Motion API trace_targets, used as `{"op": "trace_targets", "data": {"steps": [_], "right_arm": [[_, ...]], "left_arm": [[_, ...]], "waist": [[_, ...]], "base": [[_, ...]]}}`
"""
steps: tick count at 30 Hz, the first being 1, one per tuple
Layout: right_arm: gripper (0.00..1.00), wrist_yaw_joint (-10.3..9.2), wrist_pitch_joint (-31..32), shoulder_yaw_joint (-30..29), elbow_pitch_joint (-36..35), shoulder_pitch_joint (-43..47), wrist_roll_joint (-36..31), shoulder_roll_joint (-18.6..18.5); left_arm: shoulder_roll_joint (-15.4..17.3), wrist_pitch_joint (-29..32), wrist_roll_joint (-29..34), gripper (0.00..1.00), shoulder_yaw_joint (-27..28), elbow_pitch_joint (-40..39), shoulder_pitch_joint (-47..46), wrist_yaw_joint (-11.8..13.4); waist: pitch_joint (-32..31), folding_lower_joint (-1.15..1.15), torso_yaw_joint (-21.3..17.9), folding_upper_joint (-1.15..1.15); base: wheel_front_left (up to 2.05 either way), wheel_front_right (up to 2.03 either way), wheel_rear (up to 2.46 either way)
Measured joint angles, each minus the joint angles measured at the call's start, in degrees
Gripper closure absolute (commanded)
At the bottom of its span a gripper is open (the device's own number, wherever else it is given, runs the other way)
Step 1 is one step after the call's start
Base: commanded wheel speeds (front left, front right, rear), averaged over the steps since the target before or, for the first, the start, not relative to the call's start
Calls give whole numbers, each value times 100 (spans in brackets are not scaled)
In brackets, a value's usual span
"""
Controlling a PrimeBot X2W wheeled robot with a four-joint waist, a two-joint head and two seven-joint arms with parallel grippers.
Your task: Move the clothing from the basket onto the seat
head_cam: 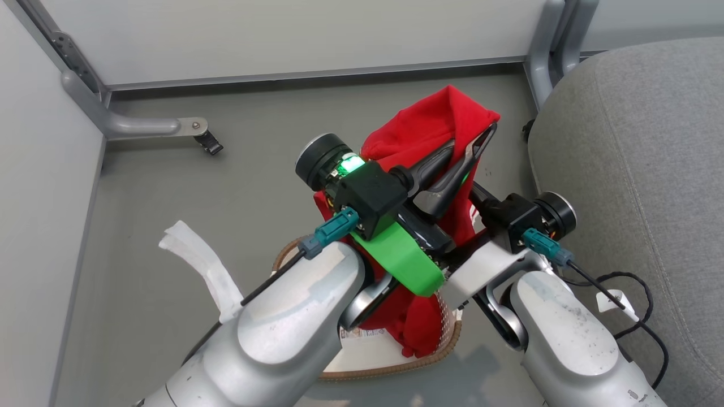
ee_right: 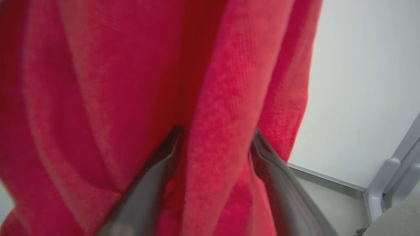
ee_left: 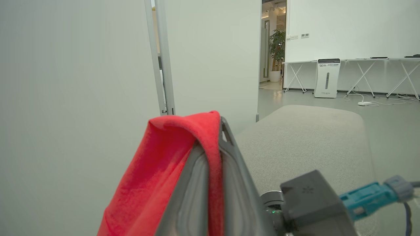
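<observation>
Scene: a grey floor [head_cam: 226, 186] is enclosed by pale partition walls, with the robot's two pale forearms reaching in from the near edge.
Clothing: a bright red garment [head_cam: 430, 127] [ee_left: 157, 170] [ee_right: 98, 82] is held up in the middle of the scene. It hangs in long folds, and its lower end reaches down into the basket.
Left gripper: the left gripper [head_cam: 478, 144] [ee_left: 219, 131] is pinched together on the garment's top fold. Red cloth is draped over one finger and trapped between the two.
Right gripper: the right gripper [ee_right: 216, 131] is pushed into the hanging cloth just right of the left one. Its fingers are spread wide, with a thick fold lying between them; it cannot be told whether the fold is squeezed.
Basket: the basket [head_cam: 390, 368] is set on the floor at the near side, under the crossed wrists, and is mostly covered by the arms. Its brown woven rim and pale bottom are seen.
Seat: the light-grey seat [head_cam: 639, 169] [ee_left: 305, 137] [ee_right: 400, 223] lies at the right, apart from the basket.
Other: a white strip [head_cam: 198, 265] hangs from the left arm's cable.
</observation>
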Motion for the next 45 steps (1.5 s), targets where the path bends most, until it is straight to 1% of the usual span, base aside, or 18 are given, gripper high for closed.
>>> {"op": "trace_targets", "data": {"steps": [1, 2, 3, 4, 26, 27, 28, 29, 37, 45], "right_arm": [[0, 0, 0, 3, 19, -12, 13, -1], [7, 0, 0, 4, 42, -22, 48, -2], [98, 0, 0, 8, 62, -26, 71, -3], [100, 0, 0, 11, 69, -33, 79, -2], [100, 0, 0, -13, 27, 47, 124, -2], [100, 0, 0, -22, 24, 48, 124, -2], [100, 0, 0, -29, 22, 49, 125, -2], [100, 0, 0, -34, 19, 52, 124, -2], [100, 0, 0, -118, -8, 53, 124, -2], [100, 0, 0, -481, -96, 53, 110, -1]], "left_arm": [[0, 0, -18, 100, -20, -8, -3, 1], [0, 0, -31, 100, -37, -14, -11, 16], [0, 1, -36, 100, -43, -12, -19, 21], [0, 1, -37, 100, -42, -4, -20, 42], [-1, 0, 124, 100, 132, 209, 10, 43], [-1, 0, 137, 99, 142, 221, 11, 51], [-1, 0, 166, 30, 153, 236, 11, 73], [-1, -1, 193, 0, 156, 250, 11, 90], [-1, -10, 375, 0, 172, 349, 11, 137], [-2, -10, 433, 0, 197, 472, 32, 136]], "waist": [[-2, 0, 9, 0], [-5, 0, 22, 0], [-9, 0, 33, 0], [-14, 0, 42, 0], [-7, 0, -8, 0], [-2, 0, -10, 0], [1, 0, -12, 0], [3, 0, -13, 0], [51, 0, -40, 0], [112, 0, -110, 0]], "base": [[0, 0, 0], [0, 0, 0], [0, 0, 0], [0, 0, 0], [0, 0, 0], [0, 0, 0], [0, 0, 0], [0, 0, 0], [0, 0, 0], [0, 0, 0]]}}
